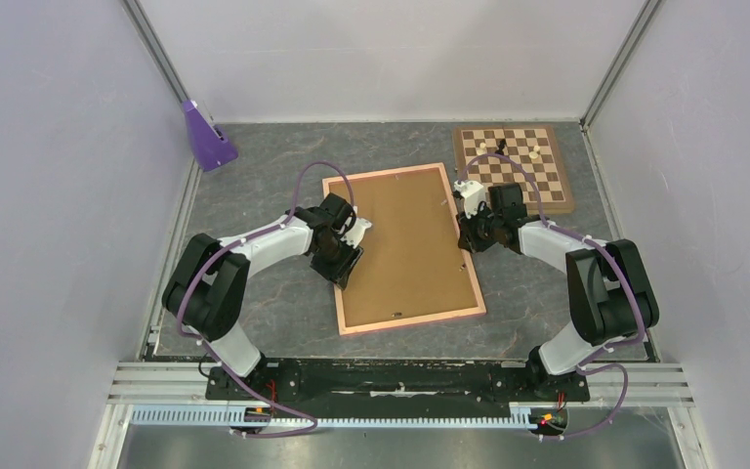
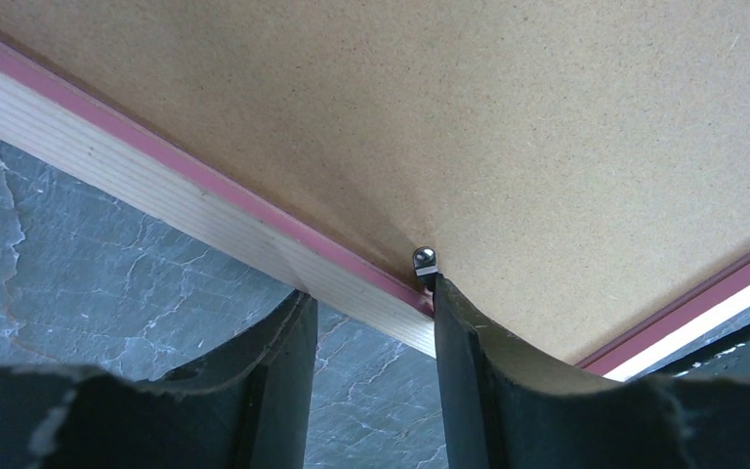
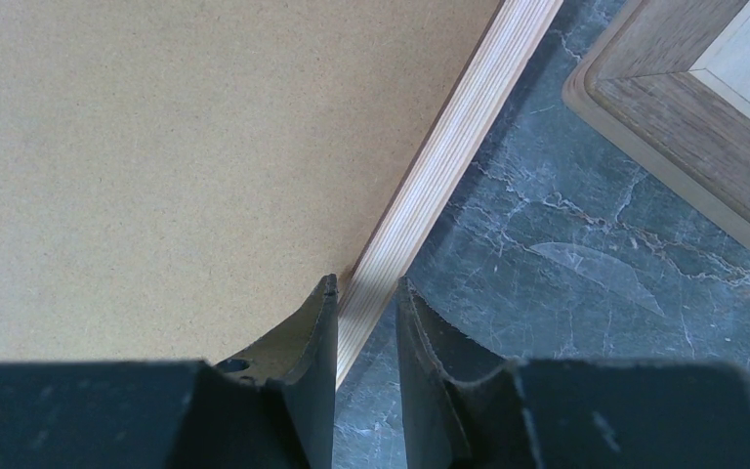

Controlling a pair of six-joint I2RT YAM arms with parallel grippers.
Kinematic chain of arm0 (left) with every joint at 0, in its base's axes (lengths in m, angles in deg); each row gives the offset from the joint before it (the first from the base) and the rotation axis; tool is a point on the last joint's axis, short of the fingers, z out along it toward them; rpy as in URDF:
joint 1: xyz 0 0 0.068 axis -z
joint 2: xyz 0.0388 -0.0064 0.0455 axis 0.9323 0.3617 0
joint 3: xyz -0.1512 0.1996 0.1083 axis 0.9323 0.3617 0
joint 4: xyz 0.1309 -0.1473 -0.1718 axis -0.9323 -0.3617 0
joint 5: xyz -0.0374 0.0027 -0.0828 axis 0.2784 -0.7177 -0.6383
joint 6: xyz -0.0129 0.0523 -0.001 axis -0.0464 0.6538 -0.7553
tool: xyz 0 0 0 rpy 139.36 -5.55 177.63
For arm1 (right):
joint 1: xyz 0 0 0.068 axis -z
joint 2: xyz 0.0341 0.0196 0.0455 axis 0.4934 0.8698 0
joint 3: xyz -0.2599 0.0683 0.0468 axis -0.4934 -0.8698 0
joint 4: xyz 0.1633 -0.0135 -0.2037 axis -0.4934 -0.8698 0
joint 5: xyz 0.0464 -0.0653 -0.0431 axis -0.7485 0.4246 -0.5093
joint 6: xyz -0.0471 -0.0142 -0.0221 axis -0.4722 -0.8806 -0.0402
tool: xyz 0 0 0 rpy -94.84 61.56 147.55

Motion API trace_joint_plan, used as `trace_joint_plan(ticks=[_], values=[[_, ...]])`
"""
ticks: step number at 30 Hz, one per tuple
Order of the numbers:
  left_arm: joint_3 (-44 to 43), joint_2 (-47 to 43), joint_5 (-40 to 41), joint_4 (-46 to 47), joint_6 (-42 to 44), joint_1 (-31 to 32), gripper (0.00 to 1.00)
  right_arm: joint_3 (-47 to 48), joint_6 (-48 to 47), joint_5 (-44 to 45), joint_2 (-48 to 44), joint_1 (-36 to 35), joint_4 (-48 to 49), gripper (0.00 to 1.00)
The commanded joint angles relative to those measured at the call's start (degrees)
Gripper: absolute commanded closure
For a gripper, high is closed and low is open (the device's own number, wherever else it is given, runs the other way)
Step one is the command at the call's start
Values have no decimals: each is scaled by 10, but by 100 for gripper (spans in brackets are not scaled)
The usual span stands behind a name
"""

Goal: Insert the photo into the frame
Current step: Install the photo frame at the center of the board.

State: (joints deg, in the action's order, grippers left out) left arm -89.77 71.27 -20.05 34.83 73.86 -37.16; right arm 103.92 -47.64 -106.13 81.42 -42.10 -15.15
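Note:
The frame (image 1: 410, 320) lies back-up in the middle of the table, its pale wood rail (image 2: 156, 186) edged with pink. A plain brown backing board (image 1: 405, 244) fills it. The photo is hidden. My left gripper (image 1: 345, 258) is closed across the frame's left rail. In the left wrist view its (image 2: 369, 293) one finger is on the table side and the other is beside a small metal tab (image 2: 425, 260). My right gripper (image 1: 469, 240) sits on the right rail (image 3: 449, 147). It (image 3: 366, 288) is shut across the rail, with one finger on the board side and one on the table side.
A brown-and-cream chessboard (image 1: 514, 166) with a few pieces lies at the back right, close to the frame's right edge; its corner (image 3: 703, 88) shows in the right wrist view. A purple wedge-shaped object (image 1: 205, 137) stands at the back left by the wall. White walls enclose the table.

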Motion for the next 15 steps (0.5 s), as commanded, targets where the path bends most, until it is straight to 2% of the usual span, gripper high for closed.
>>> trace_joint_plan(ticks=[1,7,8,11,15], values=[[1,-6,27,20,62,9,98,16,-46,24,11,1,21,87],[1,-9,29,20,76,9,98,18,-50,27,10,1,20,87],[1,-9,31,20,73,9,95,18,-50,27,10,1,20,87],[-7,-7,29,15,51,9,64,18,-50,26,10,1,20,87],[-22,3,9,3,25,9,42,18,-49,23,12,1,18,87]])
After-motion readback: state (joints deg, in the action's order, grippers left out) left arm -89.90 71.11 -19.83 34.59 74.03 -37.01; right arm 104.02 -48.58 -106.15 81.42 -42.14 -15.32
